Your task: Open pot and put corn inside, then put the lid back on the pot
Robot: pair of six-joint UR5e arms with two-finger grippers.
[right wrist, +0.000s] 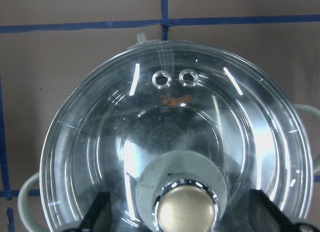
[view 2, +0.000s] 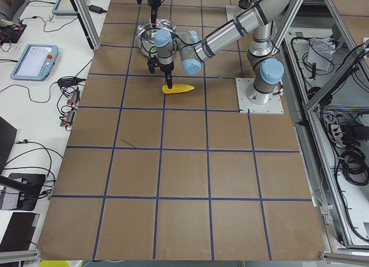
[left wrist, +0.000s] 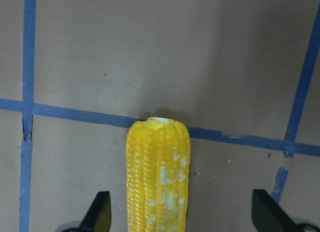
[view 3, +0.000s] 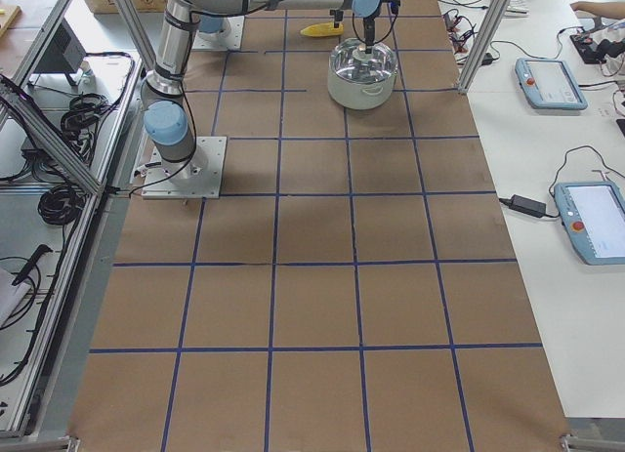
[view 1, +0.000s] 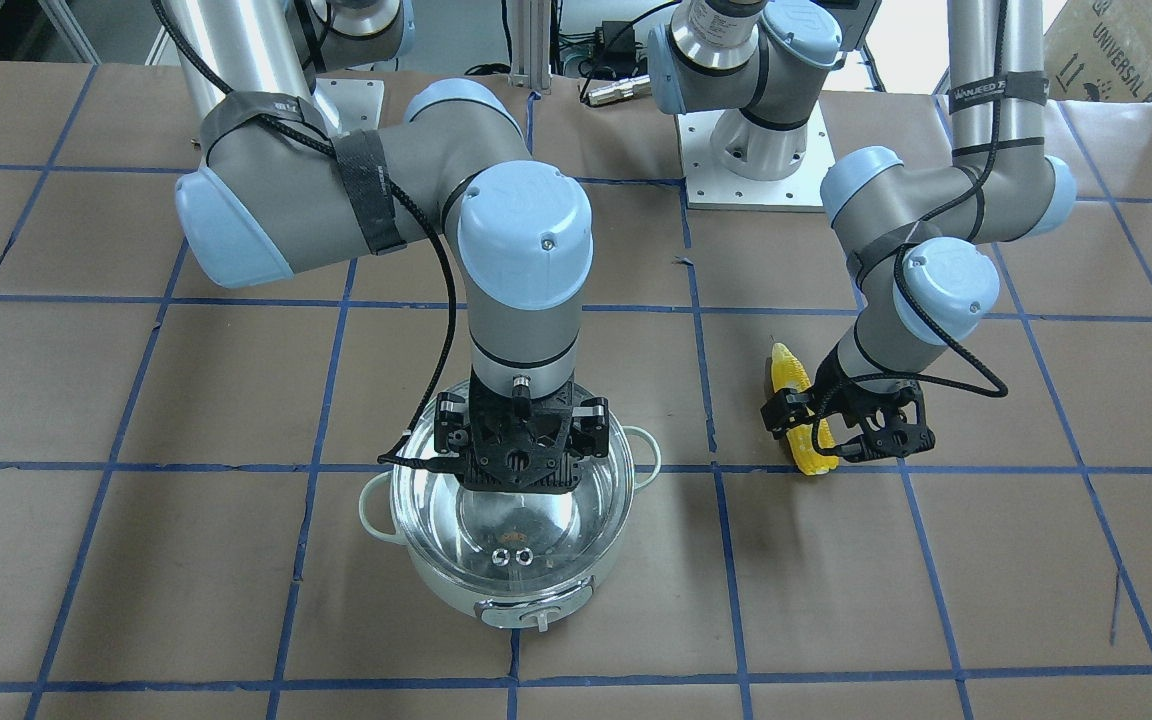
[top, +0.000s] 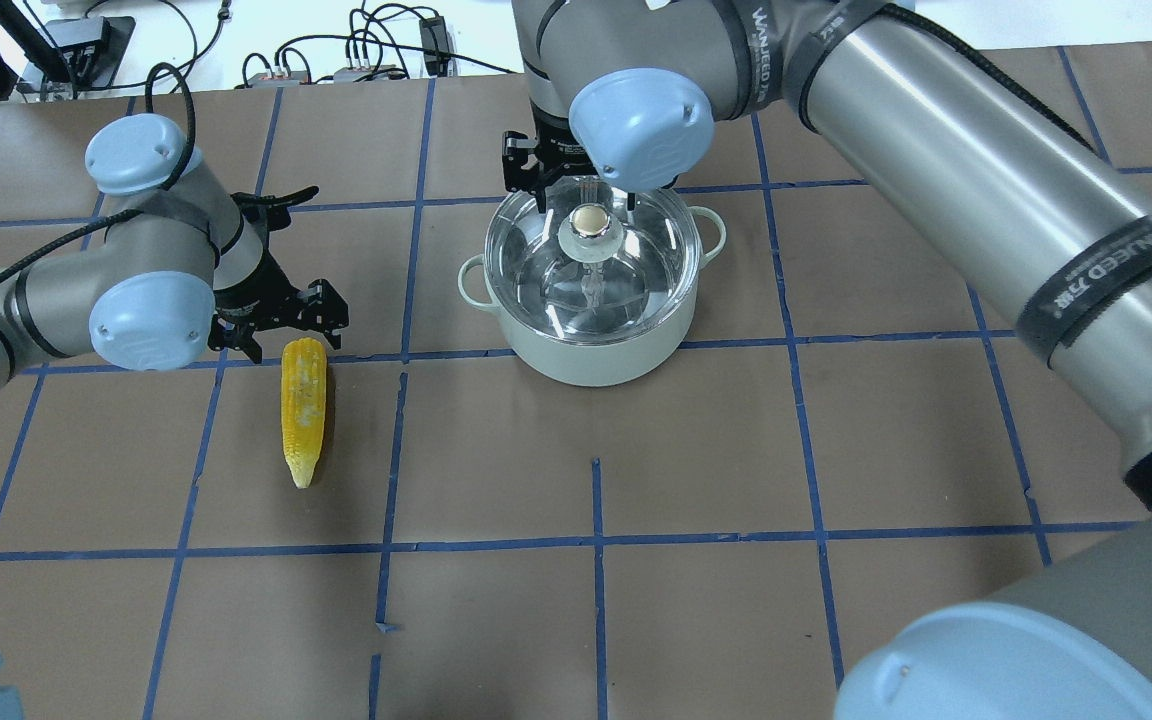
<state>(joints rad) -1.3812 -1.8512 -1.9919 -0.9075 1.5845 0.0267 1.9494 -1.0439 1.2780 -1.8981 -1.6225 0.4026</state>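
Hovering directly over the pot (top: 596, 365), the right gripper (right wrist: 182, 214) has its two fingers spread wide on both sides of the cream knob (top: 591, 222) of the glass lid (right wrist: 175, 106), not touching it. The lid sits closed on the pot. The corn (top: 303, 405) lies flat on the table (top: 736, 450) well to the left of the pot, with its pointed end toward the robot, and the left gripper (top: 281, 322) is low over the far blunt end with its fingers apart, the corn between them and not squeezed.
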